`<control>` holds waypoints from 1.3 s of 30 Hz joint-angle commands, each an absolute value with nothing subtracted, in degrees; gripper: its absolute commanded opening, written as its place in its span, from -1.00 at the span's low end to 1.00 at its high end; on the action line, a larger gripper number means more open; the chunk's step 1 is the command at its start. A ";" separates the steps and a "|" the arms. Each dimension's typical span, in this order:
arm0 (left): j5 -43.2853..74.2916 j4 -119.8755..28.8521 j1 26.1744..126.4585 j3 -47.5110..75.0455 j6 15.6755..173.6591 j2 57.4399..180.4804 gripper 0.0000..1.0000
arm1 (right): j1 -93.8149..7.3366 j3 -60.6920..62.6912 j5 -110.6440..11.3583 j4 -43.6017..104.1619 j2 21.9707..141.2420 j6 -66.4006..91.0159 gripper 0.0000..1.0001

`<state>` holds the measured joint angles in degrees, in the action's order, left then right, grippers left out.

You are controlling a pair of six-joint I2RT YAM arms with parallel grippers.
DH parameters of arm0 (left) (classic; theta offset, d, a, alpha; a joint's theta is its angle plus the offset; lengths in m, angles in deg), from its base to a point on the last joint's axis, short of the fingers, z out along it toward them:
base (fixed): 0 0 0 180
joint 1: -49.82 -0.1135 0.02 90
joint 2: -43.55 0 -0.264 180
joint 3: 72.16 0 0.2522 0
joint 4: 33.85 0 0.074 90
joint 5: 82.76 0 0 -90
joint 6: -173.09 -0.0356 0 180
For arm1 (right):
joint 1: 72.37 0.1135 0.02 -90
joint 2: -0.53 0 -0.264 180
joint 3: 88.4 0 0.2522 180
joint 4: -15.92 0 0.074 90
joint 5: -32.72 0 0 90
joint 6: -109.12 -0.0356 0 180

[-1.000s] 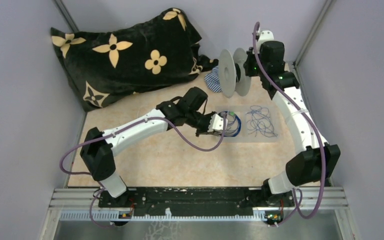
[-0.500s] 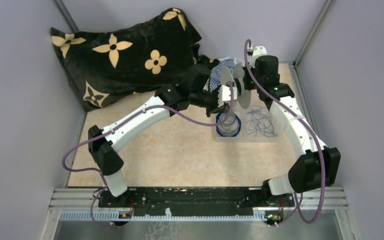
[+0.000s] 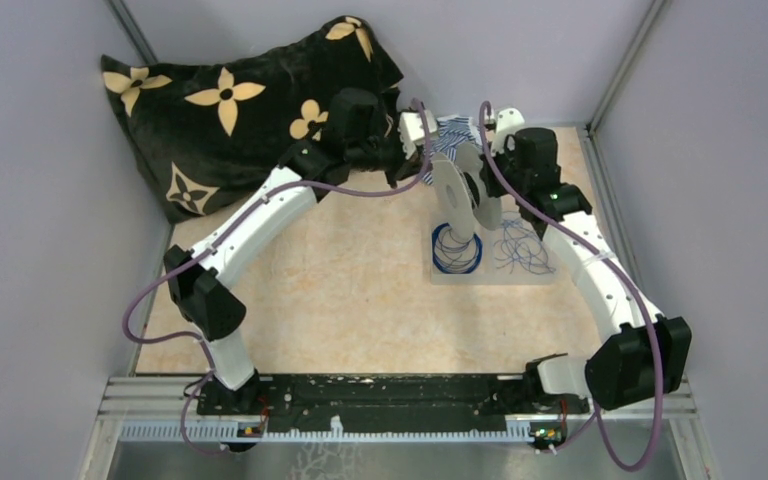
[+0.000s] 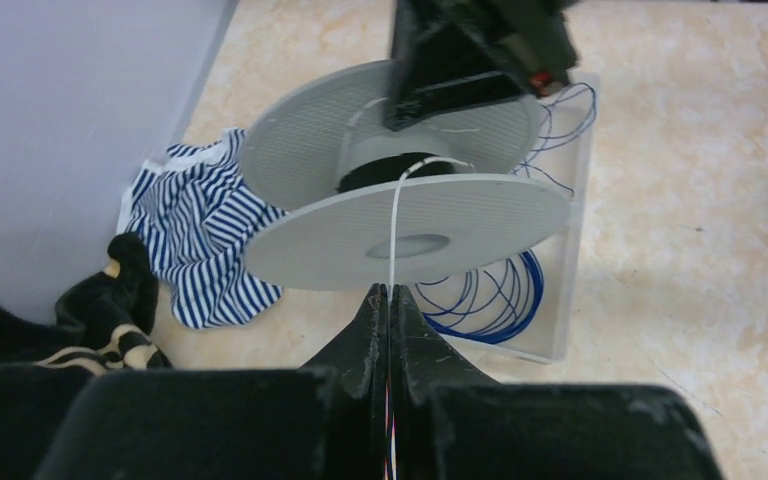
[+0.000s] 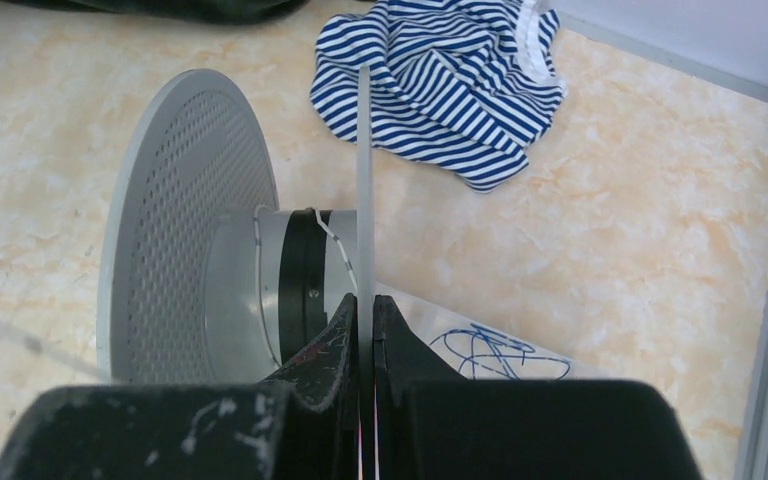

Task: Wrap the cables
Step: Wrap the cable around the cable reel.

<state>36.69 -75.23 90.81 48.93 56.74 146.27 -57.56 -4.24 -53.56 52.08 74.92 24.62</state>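
The cables lie on a translucent tray [image 3: 550, 278]: a dark blue coil [image 3: 457, 252] and a loose blue tangle [image 3: 522, 246]. My right gripper [image 3: 488, 186] is shut on one flange [image 5: 364, 180] of a pale round spool [image 3: 457, 186] and holds it above the tray. A thin whitish wire [image 4: 394, 230] runs taut from the spool's hub [image 4: 392, 172] into my left gripper [image 4: 389, 292], which is shut on it to the left of the spool. The same whitish wire [image 5: 322, 226] crosses the hub in the right wrist view. The blue coil [image 4: 495, 300] shows under the spool.
A blue-and-white striped cloth [image 3: 452, 135] lies at the back by the wall, just beyond the spool. A large black cushion with tan flowers [image 3: 250, 105] fills the back left. Grey walls close in on the left, back and right.
My left gripper has risen from the blue coil and moved to the back on the left of the spool, drawing the whitish wire. The right arm has brought the spool forward over the tray.
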 commanded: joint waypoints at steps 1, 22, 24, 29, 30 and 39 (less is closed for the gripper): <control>39.12 -71.24 87.48 51.67 61.49 147.26 -0.99 | -56.30 -3.60 -49.82 48.30 71.80 27.07 -1.00; 41.20 -63.44 77.40 39.83 63.75 148.97 -0.99 | -55.64 3.29 -34.76 56.01 69.80 27.99 -1.00; 41.56 -62.23 77.10 37.62 63.88 148.87 -0.99 | -55.69 4.75 -33.76 56.38 70.19 27.03 -1.00; 43.68 -58.90 76.18 32.26 65.46 148.01 -0.88 | -55.80 8.50 -33.78 57.31 71.10 24.82 -1.00; 44.26 -58.23 76.10 31.09 65.69 147.81 -0.83 | -55.97 9.18 -33.88 57.47 71.32 24.37 -1.00; 49.39 -51.16 75.01 19.72 66.85 143.23 -0.24 | -59.29 13.29 -33.79 58.25 72.60 20.53 -1.00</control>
